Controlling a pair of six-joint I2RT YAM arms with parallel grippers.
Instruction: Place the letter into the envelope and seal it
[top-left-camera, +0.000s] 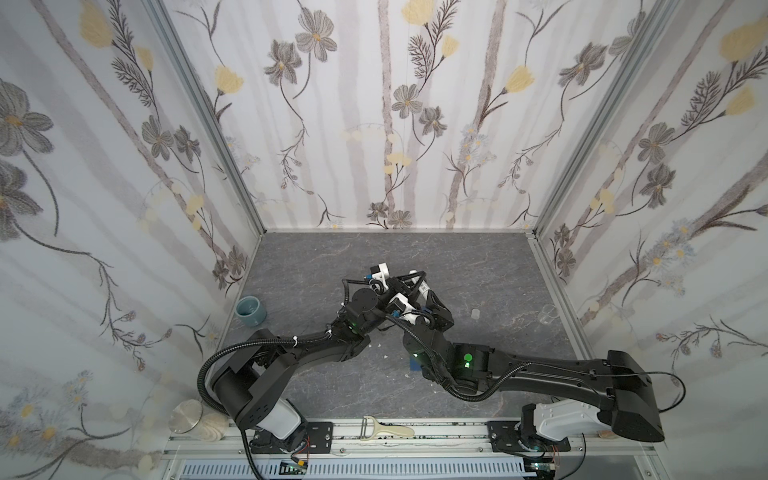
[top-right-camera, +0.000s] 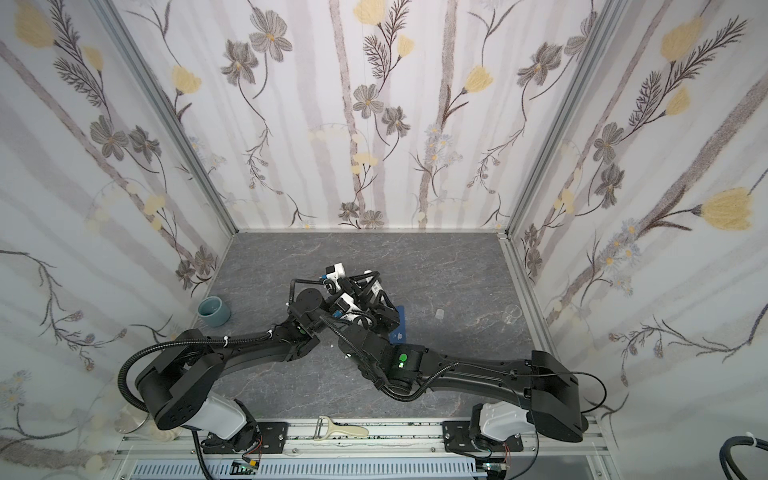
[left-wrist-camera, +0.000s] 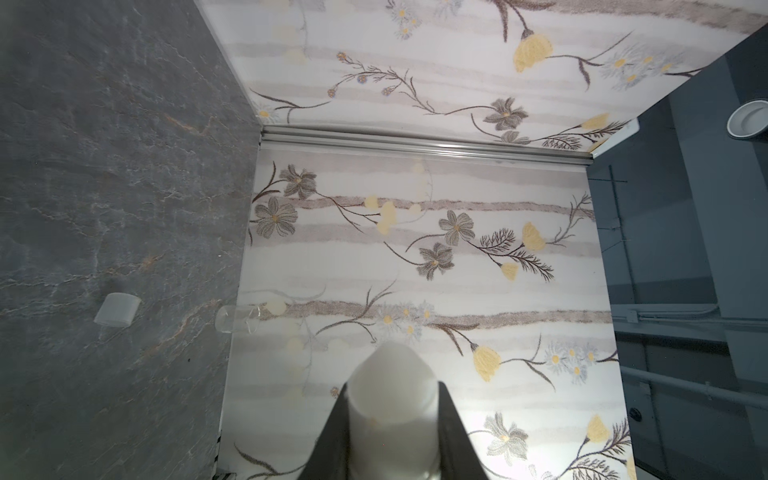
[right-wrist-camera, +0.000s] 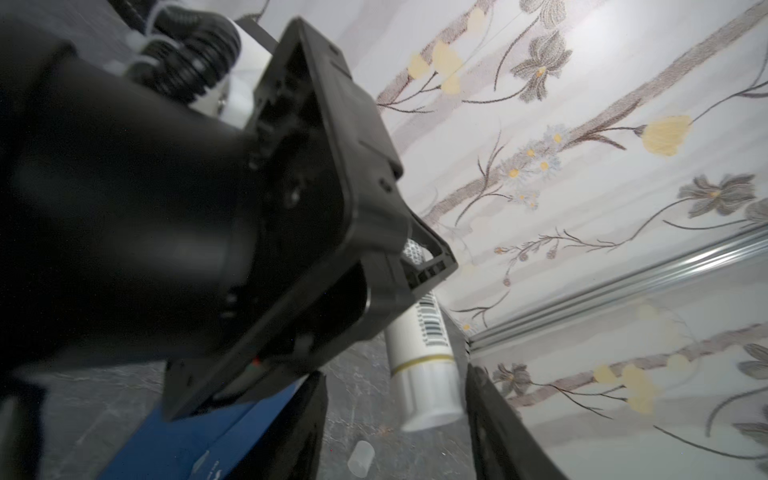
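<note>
A white glue stick (left-wrist-camera: 392, 415) with a barcode is held off the table, with my left gripper (left-wrist-camera: 392, 386) shut on its body. In the right wrist view the stick's ribbed base (right-wrist-camera: 428, 395) hangs between the spread fingers of my right gripper (right-wrist-camera: 395, 374), which is open with a gap on one side. In both top views the two grippers meet mid-table, left (top-left-camera: 415, 278) and right (top-left-camera: 428, 297). The dark blue envelope (top-right-camera: 400, 320) lies flat under the right arm and also shows in the right wrist view (right-wrist-camera: 187, 440). The letter is hidden.
A small translucent cap (top-left-camera: 475, 313) lies on the grey table right of the grippers. Near the right wall stands a clear glass beaker (top-left-camera: 548, 313). A blue-grey cup (top-left-camera: 251, 311) sits by the left wall. A peeler (top-left-camera: 386, 430) rests on the front rail.
</note>
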